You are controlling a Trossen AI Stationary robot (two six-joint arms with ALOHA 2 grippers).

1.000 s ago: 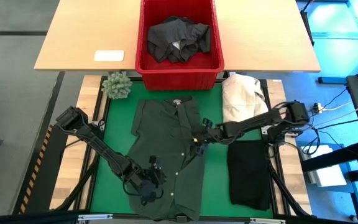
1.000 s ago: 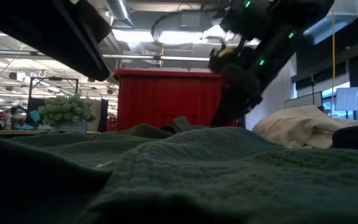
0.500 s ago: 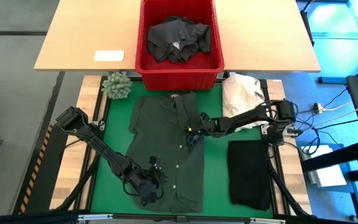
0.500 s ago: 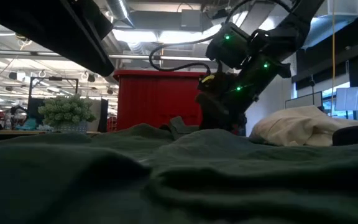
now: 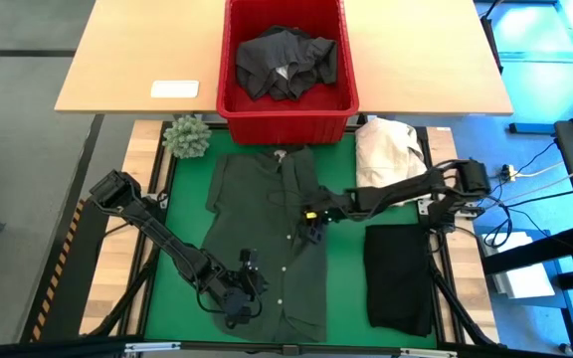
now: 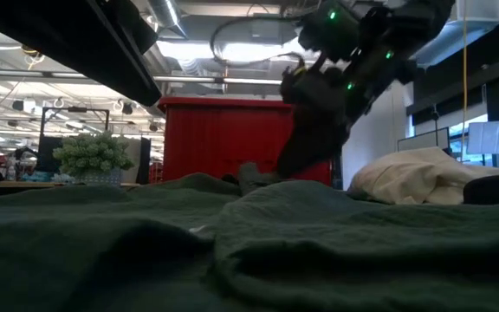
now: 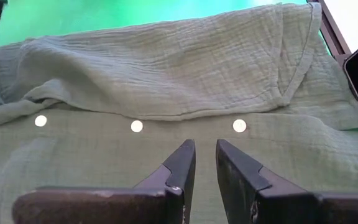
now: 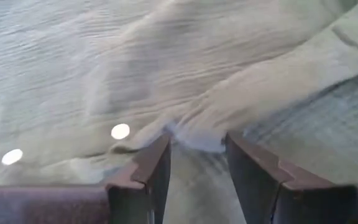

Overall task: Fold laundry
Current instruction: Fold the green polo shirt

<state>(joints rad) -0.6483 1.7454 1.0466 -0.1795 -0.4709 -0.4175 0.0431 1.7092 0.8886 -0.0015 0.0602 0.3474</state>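
Red basket point(image 5: 286, 117): sitting at upper centre of the high view.
Cream-white cloth heap point(image 5: 388, 154): lying right of centre, below the basket.
Green plant point(image 5: 187, 136): standing left of the basket.
White card point(image 5: 174, 89): lying upper left on the wooden table point(image 5: 127, 60).

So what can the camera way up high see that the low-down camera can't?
Only the high view shows the crumpled dark clothes inside the red basket, the folded black garment, the white card and the left hand low on the shirt. Only the low view shows the room's ceiling lights behind the table. Both show the green shirt, the basket, the little plant, the cream cloth heap and the right hand.
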